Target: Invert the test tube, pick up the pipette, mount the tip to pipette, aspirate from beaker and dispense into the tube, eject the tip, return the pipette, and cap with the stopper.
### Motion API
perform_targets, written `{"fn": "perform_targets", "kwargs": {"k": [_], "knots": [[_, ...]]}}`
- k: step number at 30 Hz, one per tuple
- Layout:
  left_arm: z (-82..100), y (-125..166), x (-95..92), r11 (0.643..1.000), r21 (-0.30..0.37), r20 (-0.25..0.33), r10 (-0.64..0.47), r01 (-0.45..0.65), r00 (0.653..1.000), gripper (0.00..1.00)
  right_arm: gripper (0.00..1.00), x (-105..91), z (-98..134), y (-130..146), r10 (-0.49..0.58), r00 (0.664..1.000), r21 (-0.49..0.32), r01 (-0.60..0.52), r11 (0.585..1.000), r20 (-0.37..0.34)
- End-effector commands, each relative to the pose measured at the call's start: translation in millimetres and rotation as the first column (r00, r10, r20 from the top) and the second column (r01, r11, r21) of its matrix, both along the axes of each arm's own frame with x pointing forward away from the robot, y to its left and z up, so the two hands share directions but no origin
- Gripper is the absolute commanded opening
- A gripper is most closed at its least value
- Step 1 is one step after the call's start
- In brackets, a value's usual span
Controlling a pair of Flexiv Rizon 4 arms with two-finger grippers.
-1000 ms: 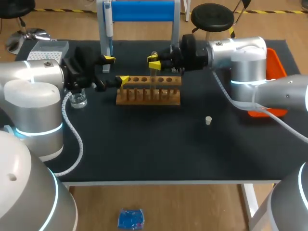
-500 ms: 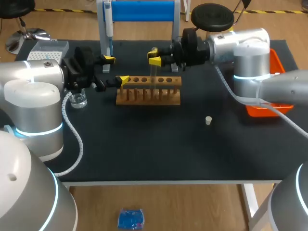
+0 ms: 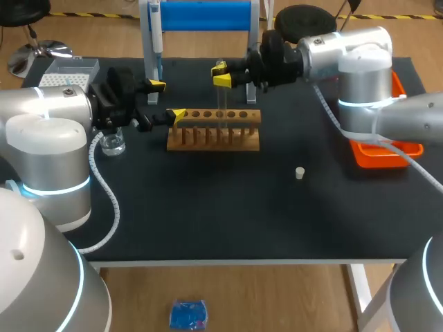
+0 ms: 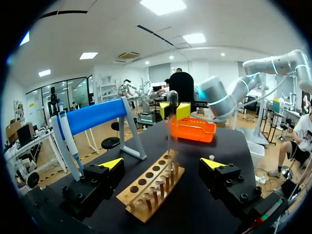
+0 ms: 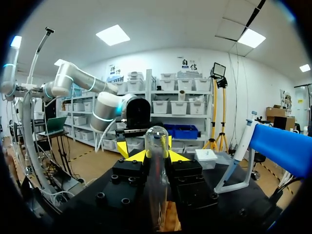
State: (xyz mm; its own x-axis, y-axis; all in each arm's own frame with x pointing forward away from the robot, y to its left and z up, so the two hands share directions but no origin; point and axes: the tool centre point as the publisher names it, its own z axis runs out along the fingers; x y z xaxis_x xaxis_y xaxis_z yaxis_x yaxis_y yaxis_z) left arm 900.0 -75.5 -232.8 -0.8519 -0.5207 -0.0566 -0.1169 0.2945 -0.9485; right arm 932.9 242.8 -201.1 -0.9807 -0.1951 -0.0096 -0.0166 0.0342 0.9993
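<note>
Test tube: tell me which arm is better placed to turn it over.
Right. The right gripper is shut on the test tube, holding it upright over the rack. The left gripper is open and empty beside the rack's end.

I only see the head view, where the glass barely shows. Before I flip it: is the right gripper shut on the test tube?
Observer: Yes. In the right wrist view both fingers of the right gripper press the test tube from two sides.
Operator: Which end is up?
Observer: The rounded closed end, just past the yellow tips.
Operator: Clear of the rack?
Observer: In the left wrist view its lower end reaches the wooden rack; free or not, I cannot tell.
</note>
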Motion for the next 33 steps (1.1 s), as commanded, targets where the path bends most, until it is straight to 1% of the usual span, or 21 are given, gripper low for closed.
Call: {"fn": "perform_targets", "kwargs": {"k": [1,6,8,10,14,15,33], "knots": [[-1.0,0.1,-1.3,1.0,-0.003,0.004,0.003,-0.003,1.0,1.0,0.0,-5.5,11.9,-5.4,-0.012,1.0,-0.011,0.012,1.0,-0.007],[-1.0,0.1,-1.3,1.0,-0.003,0.004,0.003,-0.003,1.0,1.0,0.0,-10.2,26.8,-10.7,-0.038,0.998,-0.037,0.037,0.999,-0.047],[-1.0,0.1,-1.3,1.0,-0.003,0.004,0.003,-0.003,1.0,1.0,0.0,-13.9,36.6,-13.0,-0.045,0.998,-0.046,0.043,0.998,-0.042],[-1.0,0.1,-1.3,1.0,-0.003,0.004,0.003,-0.003,1.0,1.0,0.0,-17.1,44.2,-14.9,-0.043,0.997,-0.035,0.041,0.999,-0.061],[-1.0,0.1,-1.3,1.0,-0.003,0.004,0.003,-0.003,1.0,1.0,0.0,-23.9,59.2,-18.6,-0.055,0.995,-0.04,0.052,0.998,-0.083],[-1.0,0.1,-1.3,1.0,-0.003,0.004,0.003,-0.003,1.0,1.0,0.0,-26.8,64.1,-20.1,-0.042,0.994,-0.025,0.039,0.999,-0.1],[-1.0,0.1,-1.3,1.0,-0.003,0.004,0.003,-0.003,1.0,1.0,0.0,-26.8,64.1,-20.1,-0.042,0.994,-0.025,0.039,0.999,-0.1]]}}
